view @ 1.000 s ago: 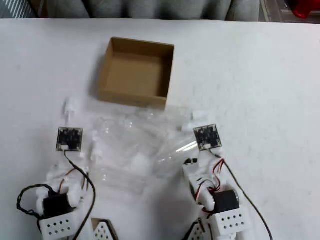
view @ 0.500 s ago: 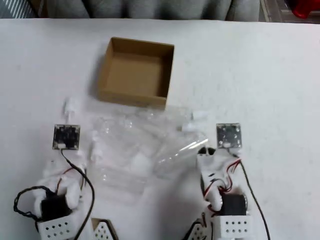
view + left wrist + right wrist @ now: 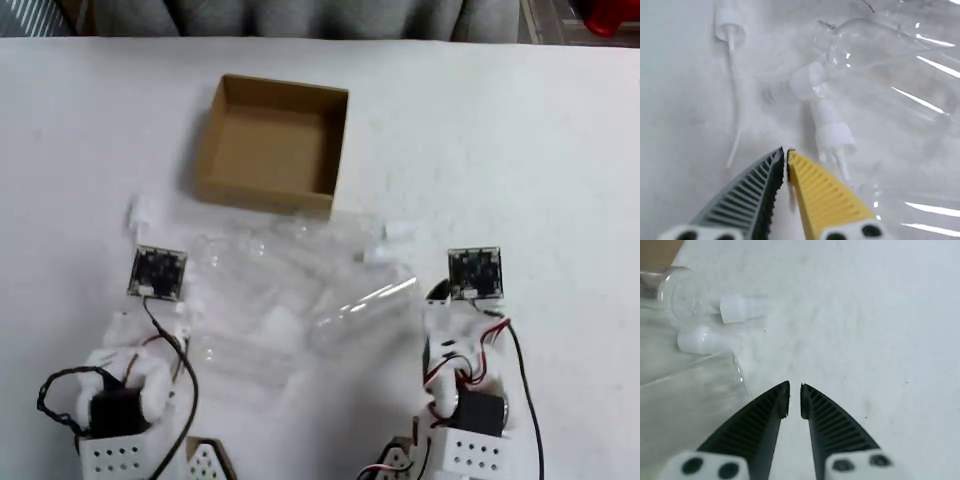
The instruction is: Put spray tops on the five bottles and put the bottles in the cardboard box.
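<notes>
- Bottles (image 3: 290,300): clear, on their sides, heaped on table (image 3: 560,150) between left arm (image 3: 120,400) and right arm (image 3: 465,410). None in the box. Capping hard to read through the clear plastic, judged not begun.
- Cardboard box (image 3: 272,145): open, empty, just beyond the heap, near wall close to the farthest bottles. Probably set there for a short carry from either arm.
- Spray tops: white, loose at the fringe of the heap. One by the left arm's side (image 3: 143,212), two by the right arm's side (image 3: 398,231) (image 3: 378,255). Outlying spots likely the easiest first picks.
- Left jaws: pressed together, nothing between, low over table. Aimed at a spray top (image 3: 832,137) lying against a bottle (image 3: 890,55). Another top with a long dip tube (image 3: 730,30) farther off on bare table.
- Right jaws: all but closed, thin slit at the tips, nothing held, over bare table beside the heap's edge (image 3: 685,390). Two tops ahead (image 3: 737,308) (image 3: 697,339), next to a bottle mouth (image 3: 682,295).
- Open room: wide bare table outside the right arm and around the box. Centre crowded, bottles overlapping and prone to roll if nudged.
- Next, as a judgement: spread jaws before any descent, approach tops from the bare side.
</notes>
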Robot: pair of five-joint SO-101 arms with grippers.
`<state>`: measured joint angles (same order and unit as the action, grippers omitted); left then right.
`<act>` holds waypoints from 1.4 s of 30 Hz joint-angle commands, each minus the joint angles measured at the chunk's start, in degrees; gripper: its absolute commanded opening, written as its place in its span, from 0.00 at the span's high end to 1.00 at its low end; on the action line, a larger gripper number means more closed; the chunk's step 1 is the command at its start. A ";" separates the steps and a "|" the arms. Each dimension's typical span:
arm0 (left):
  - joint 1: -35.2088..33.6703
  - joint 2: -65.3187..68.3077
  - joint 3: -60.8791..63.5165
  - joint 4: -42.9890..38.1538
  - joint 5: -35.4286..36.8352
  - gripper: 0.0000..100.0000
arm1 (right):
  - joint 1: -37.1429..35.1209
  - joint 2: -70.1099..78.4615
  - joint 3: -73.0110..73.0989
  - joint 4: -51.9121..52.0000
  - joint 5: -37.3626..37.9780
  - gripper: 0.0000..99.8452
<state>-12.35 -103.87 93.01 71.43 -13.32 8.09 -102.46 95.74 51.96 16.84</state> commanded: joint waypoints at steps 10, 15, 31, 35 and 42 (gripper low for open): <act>-5.85 -0.48 1.49 -6.33 -0.70 0.98 | -12.88 0.22 -17.49 3.47 19.52 0.98; -6.11 -0.48 1.58 -6.51 -0.70 0.98 | -17.89 14.20 -26.29 3.03 19.25 0.98; -6.11 -0.48 1.93 -6.59 -0.70 0.98 | -33.45 74.77 -64.18 10.07 25.41 0.79; -6.11 -0.48 2.02 -7.03 -0.70 0.98 | -33.71 87.16 -72.62 11.30 31.38 0.79; -6.11 -0.48 2.11 -7.82 -0.79 0.98 | -32.75 103.60 -87.03 18.07 36.75 0.76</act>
<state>-17.89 -103.87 95.30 65.27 -13.32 -25.32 -2.42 16.09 66.64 51.12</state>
